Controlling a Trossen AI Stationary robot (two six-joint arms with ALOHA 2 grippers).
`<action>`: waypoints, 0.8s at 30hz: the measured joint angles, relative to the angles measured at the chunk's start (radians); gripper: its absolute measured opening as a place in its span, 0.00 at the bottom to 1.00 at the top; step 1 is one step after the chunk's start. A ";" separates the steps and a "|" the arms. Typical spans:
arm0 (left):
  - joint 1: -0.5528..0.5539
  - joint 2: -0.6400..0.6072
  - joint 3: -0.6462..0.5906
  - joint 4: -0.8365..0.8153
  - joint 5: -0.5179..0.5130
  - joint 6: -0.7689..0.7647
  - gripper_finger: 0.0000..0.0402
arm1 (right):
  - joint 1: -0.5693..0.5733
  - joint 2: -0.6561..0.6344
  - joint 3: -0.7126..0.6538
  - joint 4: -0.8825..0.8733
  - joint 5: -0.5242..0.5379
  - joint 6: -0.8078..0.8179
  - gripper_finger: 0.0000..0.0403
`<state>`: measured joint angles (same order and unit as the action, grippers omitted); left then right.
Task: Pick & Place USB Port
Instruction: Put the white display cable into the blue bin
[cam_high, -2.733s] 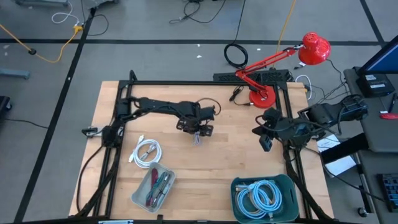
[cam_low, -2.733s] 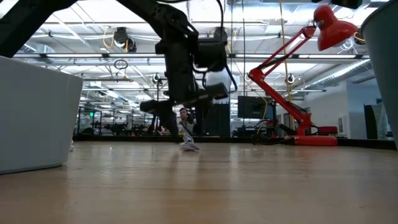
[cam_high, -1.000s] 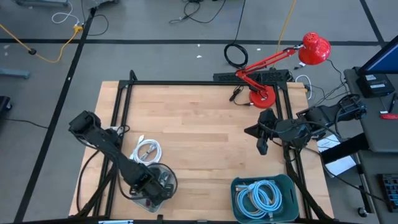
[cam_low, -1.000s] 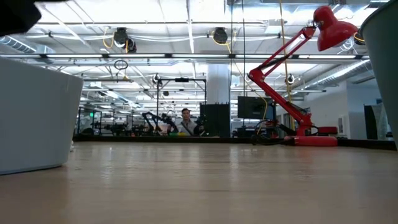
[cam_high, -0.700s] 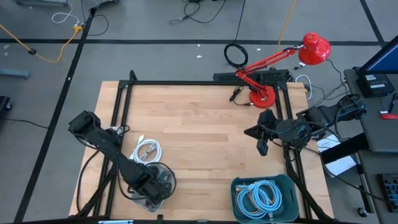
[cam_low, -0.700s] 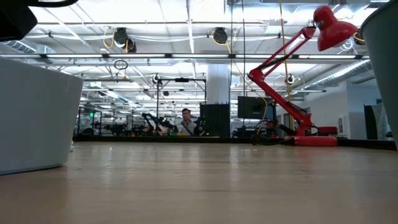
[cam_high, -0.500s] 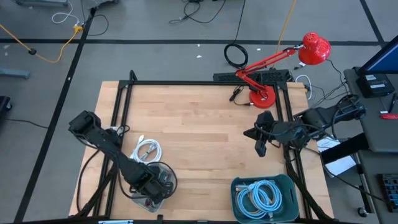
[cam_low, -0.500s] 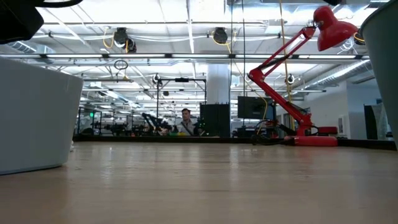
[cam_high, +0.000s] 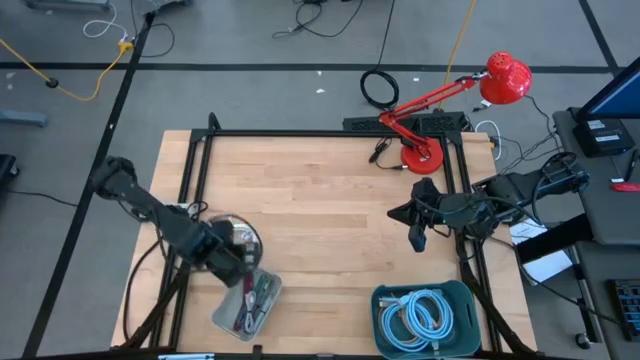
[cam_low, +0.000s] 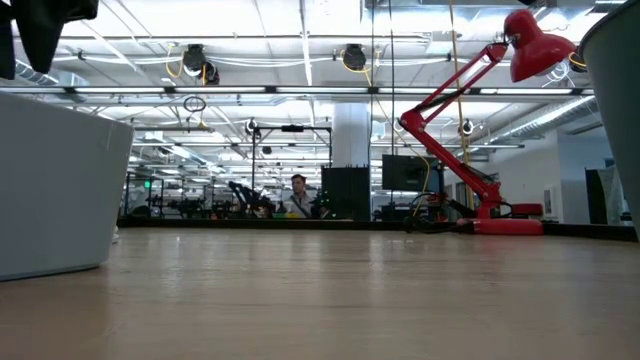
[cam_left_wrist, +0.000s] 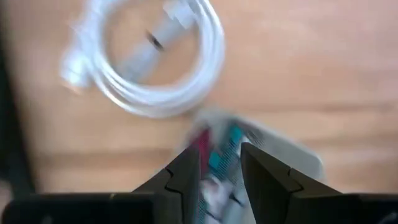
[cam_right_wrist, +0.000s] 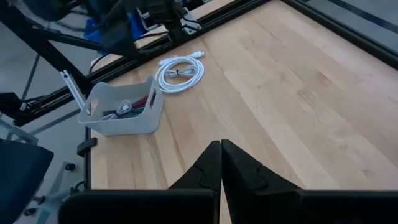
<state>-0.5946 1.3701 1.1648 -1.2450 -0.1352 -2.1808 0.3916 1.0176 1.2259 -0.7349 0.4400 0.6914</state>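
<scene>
Since previous frame: left gripper (cam_high: 238, 268) lifted off grey bin (cam_high: 246, 303), fingers (cam_left_wrist: 186, 177) spread, empty. USB sticks (cam_left_wrist: 219, 155) lodged in bin. White cable coil (cam_left_wrist: 149, 65) beside. Right gripper (cam_high: 416, 238) idle, pressed shut. Advice: clear bin rim before swinging away.

Pale wood counter (cam_high: 330, 200) with plastic bins, coiled cables and a glossy red lamp.

We see smooth, light planked wood with a faint sheen, edged by a matt black metal frame (cam_high: 320, 134). A matt grey plastic bin (cam_right_wrist: 122, 107) sits beside a glossy white cable coil (cam_right_wrist: 180, 73); a teal plastic bin (cam_high: 425, 318) holds pale, smooth cables. The lamp (cam_high: 505, 80) has shiny red enamel. Both arms look matt black.
</scene>
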 joint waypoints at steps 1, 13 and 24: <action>0.014 -0.014 0.000 -0.049 0.000 0.022 0.30 | 0.000 0.000 0.000 0.000 0.000 0.000 0.00; 0.187 0.008 0.000 -0.158 -0.134 0.702 0.30 | 0.000 0.000 0.000 0.003 -0.016 0.029 0.00; 0.260 0.016 -0.238 0.055 0.070 0.651 0.45 | 0.001 0.000 0.000 -0.003 -0.053 0.045 0.00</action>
<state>-0.3347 1.3861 0.9269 -1.1905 -0.0657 -1.5302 0.3923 1.0172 1.2259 -0.7375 0.3874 0.7361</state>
